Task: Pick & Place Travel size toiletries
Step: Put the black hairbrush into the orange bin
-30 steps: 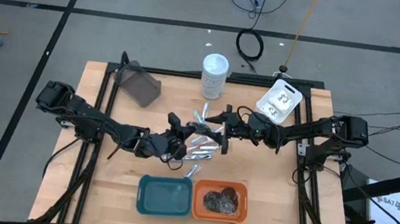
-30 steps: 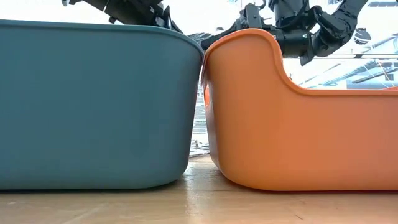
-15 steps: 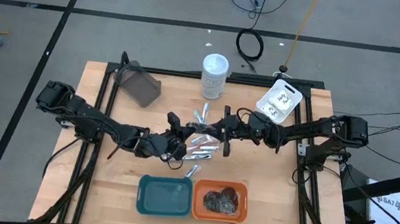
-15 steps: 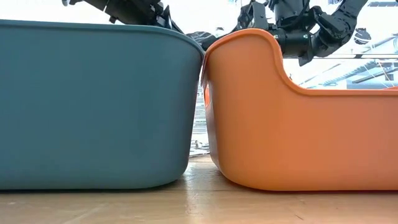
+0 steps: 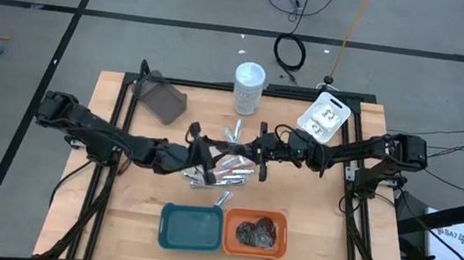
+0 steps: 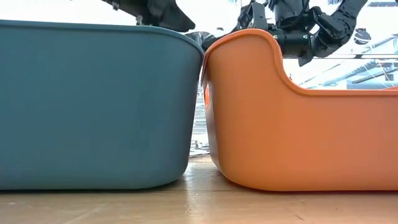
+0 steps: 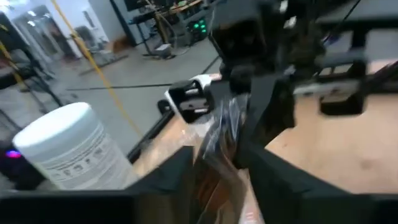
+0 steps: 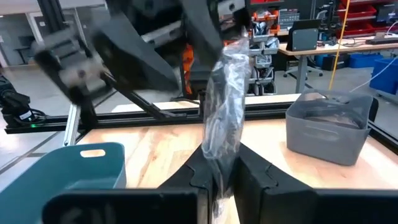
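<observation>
A clear wrapped piece (image 8: 224, 118) stands upright in my right gripper (image 8: 221, 171), which is shut on it above the table's middle (image 5: 258, 155). My left gripper (image 5: 202, 156) faces it from the left and is open. Its fingers (image 7: 177, 180) stand on either side of the piece's end (image 7: 217, 140); I cannot tell whether they touch it. Slim silver tubes (image 5: 228, 172) lie in a loose pile on the table below both grippers. Dark round bundles (image 5: 257, 232) lie in the orange tray (image 5: 282, 243). My right gripper pinches the clear wrapped piece between its two fingers (image 8: 252, 168) at its lower end (image 8: 219, 163). The piece stands nearly upright, rising past the fingertips, and is lifted clear of the table. The wrapper looks crumpled.
A teal tray (image 5: 168, 229) stands beside the orange one near the front edge. A white-lidded jar (image 5: 249, 88) and a grey bin (image 5: 161, 99) stand at the back. A white tray (image 5: 324, 116) lies at the back right. More silver tubes (image 5: 231, 133) lie near the jar.
My left gripper has opened and risen a little, staying beside the wrapped piece. The piece stays in my right gripper, which has edged slightly toward the left.
</observation>
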### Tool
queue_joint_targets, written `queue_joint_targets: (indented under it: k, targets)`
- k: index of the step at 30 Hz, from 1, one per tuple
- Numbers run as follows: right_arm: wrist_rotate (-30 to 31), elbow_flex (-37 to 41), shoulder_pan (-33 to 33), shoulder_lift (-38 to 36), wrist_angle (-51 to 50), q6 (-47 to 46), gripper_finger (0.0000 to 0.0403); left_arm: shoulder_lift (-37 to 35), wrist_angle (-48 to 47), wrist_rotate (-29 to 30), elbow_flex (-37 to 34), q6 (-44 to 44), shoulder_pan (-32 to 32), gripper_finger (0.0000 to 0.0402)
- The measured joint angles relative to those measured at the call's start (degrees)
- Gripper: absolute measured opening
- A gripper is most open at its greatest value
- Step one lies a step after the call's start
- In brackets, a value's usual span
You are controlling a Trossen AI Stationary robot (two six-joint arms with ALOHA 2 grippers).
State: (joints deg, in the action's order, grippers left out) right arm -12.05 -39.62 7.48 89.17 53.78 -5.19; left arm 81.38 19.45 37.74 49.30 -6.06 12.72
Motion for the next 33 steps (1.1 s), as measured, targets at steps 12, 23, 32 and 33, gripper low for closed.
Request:
queue_joint_targets:
  k: [12, 23, 32, 33]
  targets:
    - [-10.01, 0.15, 0.65, -5.57, -6.07, -2.22, 0.0023, -13.26, -13.17, 4.97, 0.04, 1.56, 3.44, 0.0303]
    - [-22.66, 2.35, -12.06, -16.47, -17.81, -8.04, 0.0023, -13.9, -28.43, 6.31, 0.02, 18.2, -0.37, 0.0288]
    - [-1.29, 6.72, -28.85, -15.78, -25.92, -7.63, 0.0024, -7.84, -28.79, 4.74, -0.02, 24.46, -3.29, 0.0264]
    - [0.55, 7.27, -30.03, -15.73, -25.85, -7.62, 0.0024, -7.35, -28.58, 4.09, -0.02, 24.62, -3.51, 0.0262]
